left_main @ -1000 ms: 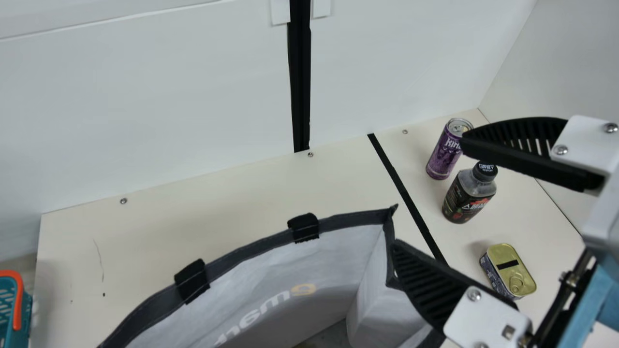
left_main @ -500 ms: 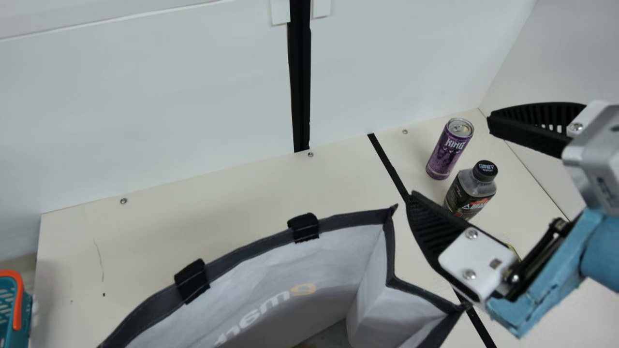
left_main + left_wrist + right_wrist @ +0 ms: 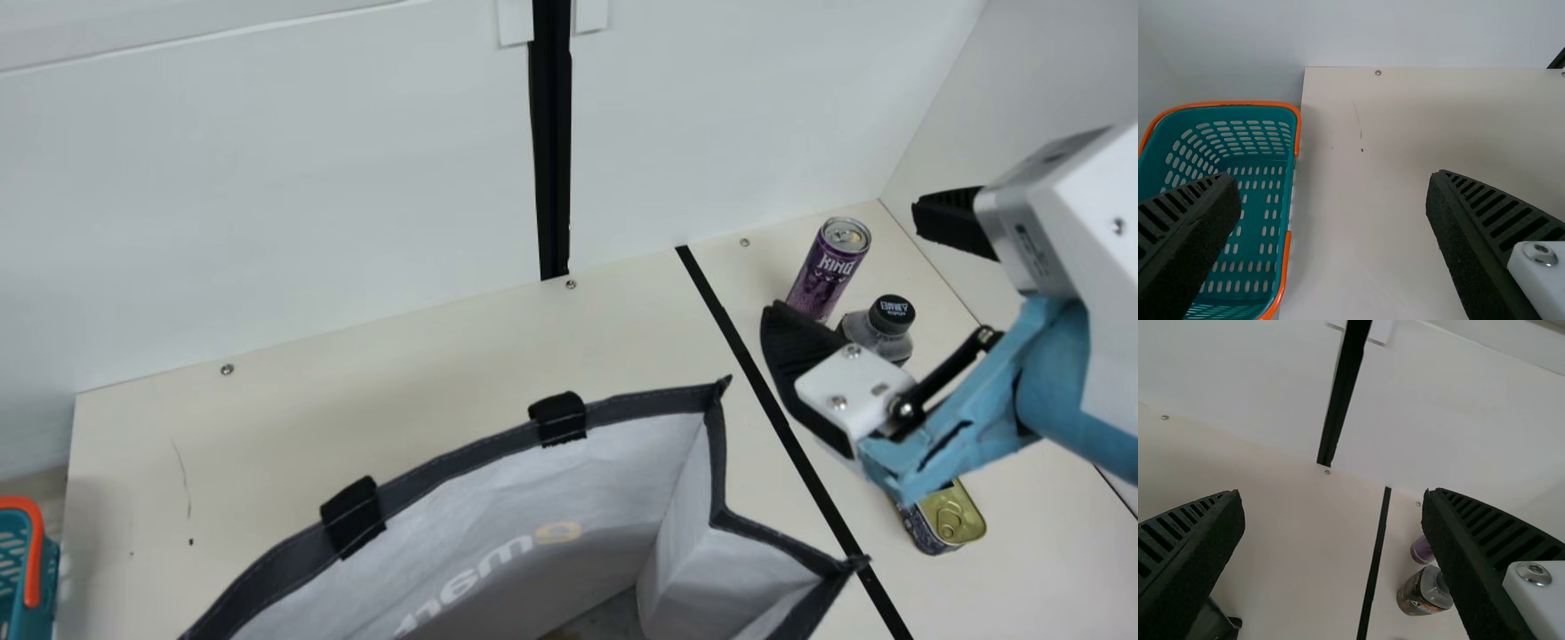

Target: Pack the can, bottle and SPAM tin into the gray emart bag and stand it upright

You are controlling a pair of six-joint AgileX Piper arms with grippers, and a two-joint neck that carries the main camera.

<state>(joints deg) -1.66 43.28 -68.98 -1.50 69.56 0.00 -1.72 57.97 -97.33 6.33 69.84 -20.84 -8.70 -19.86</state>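
Scanning the main view, I find the can (image 3: 825,277) toward two-thirty, bottle (image 3: 876,333) three, SPAM tin (image 3: 953,516) four, all unpacked; the emart bag (image 3: 471,458) gapes at six o'clock, seemingly upright. Left wrist view: left gripper (image 3: 1333,176), fingers apart. Right wrist view: right gripper (image 3: 1333,493), likewise spread.

White housing (image 3: 1102,218), pale-blue wrap (image 3: 1053,364), silver screws (image 3: 852,351), black linkage (image 3: 949,375).

R arm (image 3: 1098,204) raised, L/R jaws wide open

In the main view, your right gripper (image 3: 844,262) moved off the bag (image 3: 640,404) until its lower finger overlapped the can (image 3: 825,271) and bottle (image 3: 892,316).
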